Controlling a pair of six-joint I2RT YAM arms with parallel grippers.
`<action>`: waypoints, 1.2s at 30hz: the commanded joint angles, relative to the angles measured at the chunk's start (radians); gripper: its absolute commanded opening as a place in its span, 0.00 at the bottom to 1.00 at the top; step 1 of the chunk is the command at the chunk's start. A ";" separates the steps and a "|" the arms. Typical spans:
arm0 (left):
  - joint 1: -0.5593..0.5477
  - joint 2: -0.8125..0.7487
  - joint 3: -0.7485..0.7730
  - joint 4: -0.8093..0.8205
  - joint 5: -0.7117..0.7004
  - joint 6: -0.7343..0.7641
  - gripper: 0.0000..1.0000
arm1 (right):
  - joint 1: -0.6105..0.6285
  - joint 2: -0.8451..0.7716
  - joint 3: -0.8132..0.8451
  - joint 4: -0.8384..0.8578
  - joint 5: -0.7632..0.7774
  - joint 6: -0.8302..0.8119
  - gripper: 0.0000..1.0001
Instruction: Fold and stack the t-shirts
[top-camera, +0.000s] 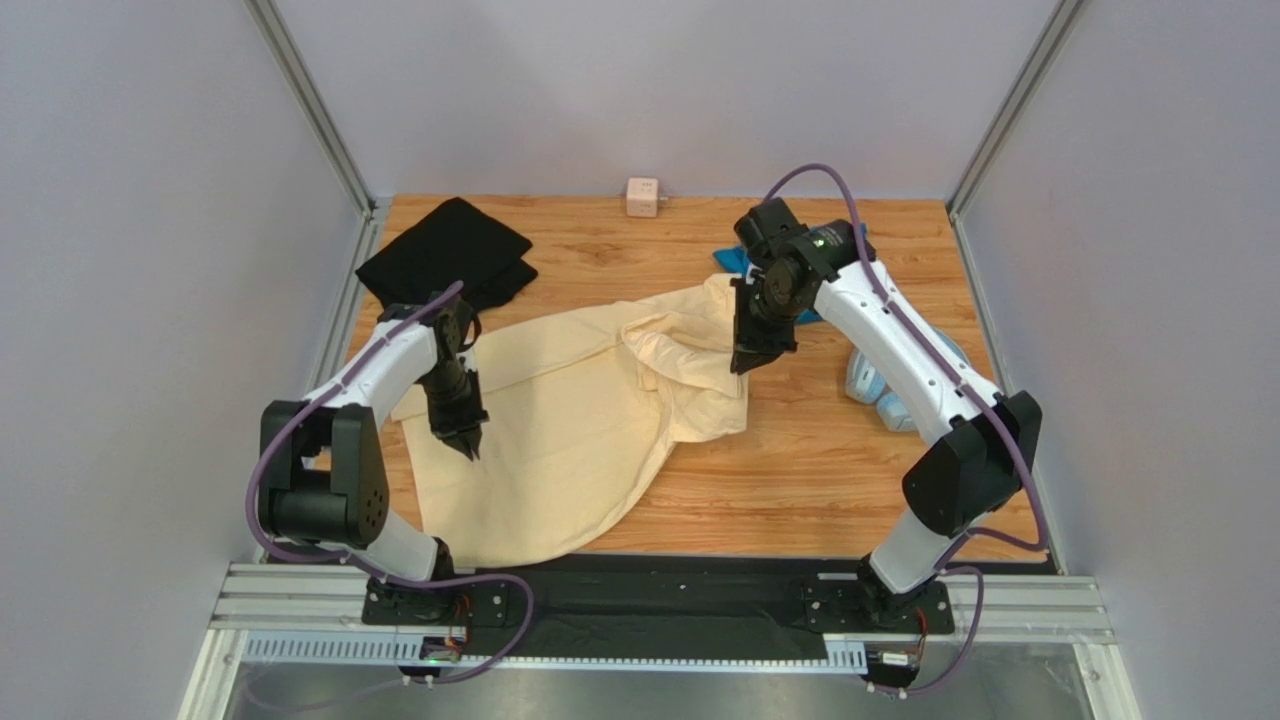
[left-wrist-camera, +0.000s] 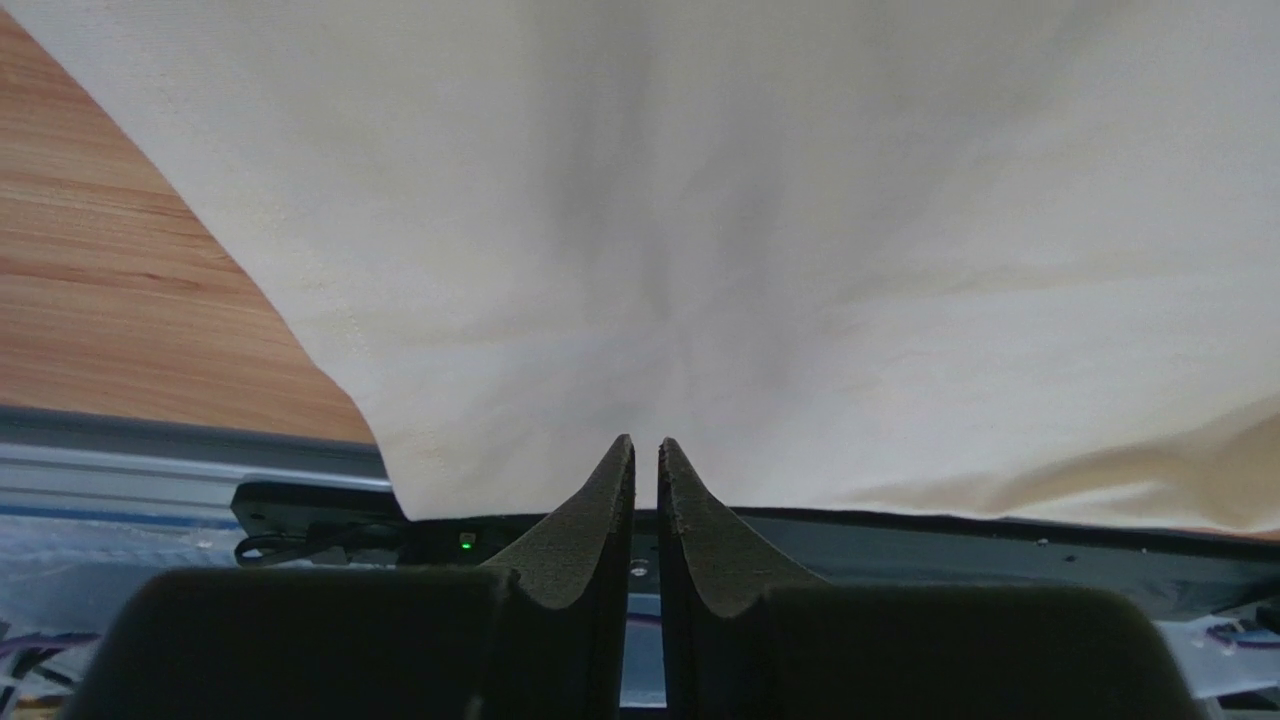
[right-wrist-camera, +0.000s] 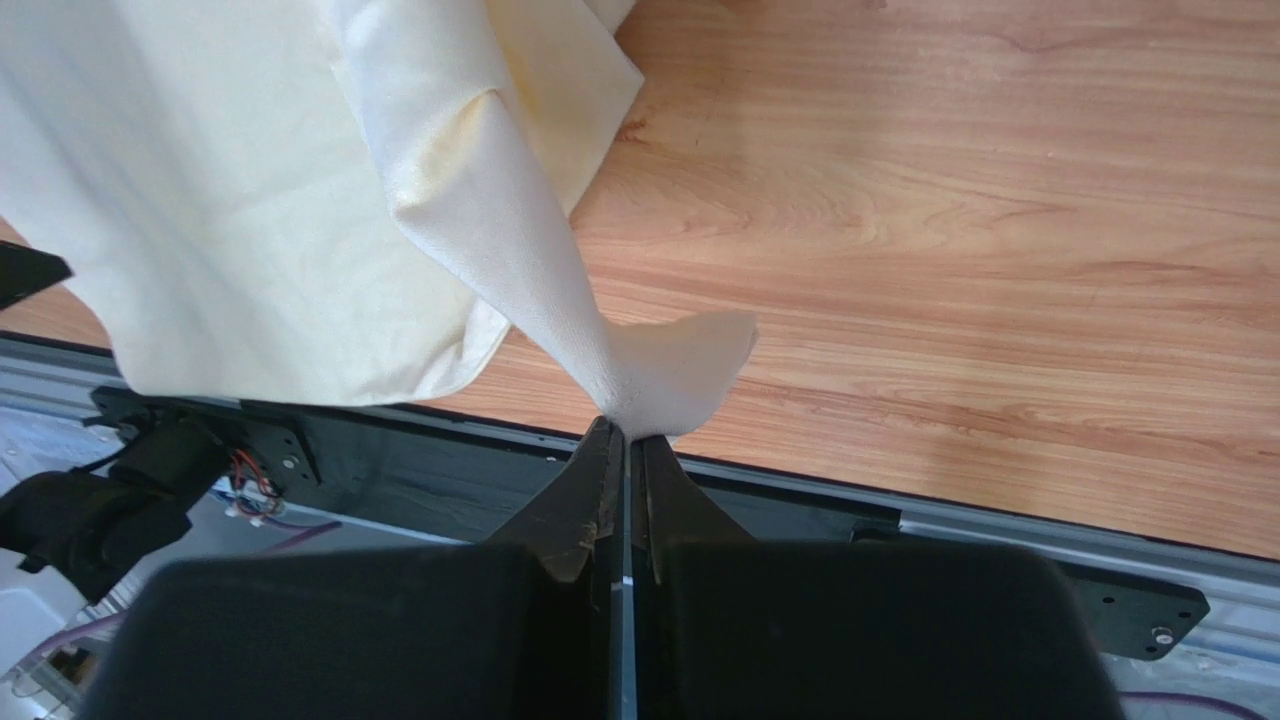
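The cream shirt (top-camera: 571, 428) is spread over the centre-left of the table (top-camera: 812, 465), w/ its near hem reaching the front edge. The L gripper (top-camera: 463, 438) hovers a little above the shirt's left part. In the wrist view its fingers (left-wrist-camera: 601, 510) are seen almost pressed together, a thin slit between them. The cloth lies flat below the tips, and no cloth is held. The R gripper (top-camera: 747, 357) is pressed together on a corner at the shirt's right side. There the cloth is raised off the wood in a twisted peak, a small flap sticking out beside the tips. The black shirt (top-camera: 446, 252) is bunched at the far left corner. The teal shirt (top-camera: 726, 260) is mostly hidden behind the R arm (top-camera: 902, 353). Headphones (top-camera: 876, 387) are seen by the right edge, and a pink cube (top-camera: 643, 197) at the far edge, approx. mid.
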 joint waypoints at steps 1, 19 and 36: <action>-0.002 -0.007 0.035 0.068 -0.022 -0.072 0.14 | -0.006 -0.087 0.079 -0.041 0.003 0.020 0.00; -0.002 0.503 0.506 0.112 -0.105 -0.157 0.00 | -0.012 -0.366 -0.059 -0.066 -0.107 0.072 0.00; -0.019 0.864 1.017 -0.144 -0.184 -0.114 0.00 | -0.094 -0.232 0.042 -0.069 -0.196 0.005 0.00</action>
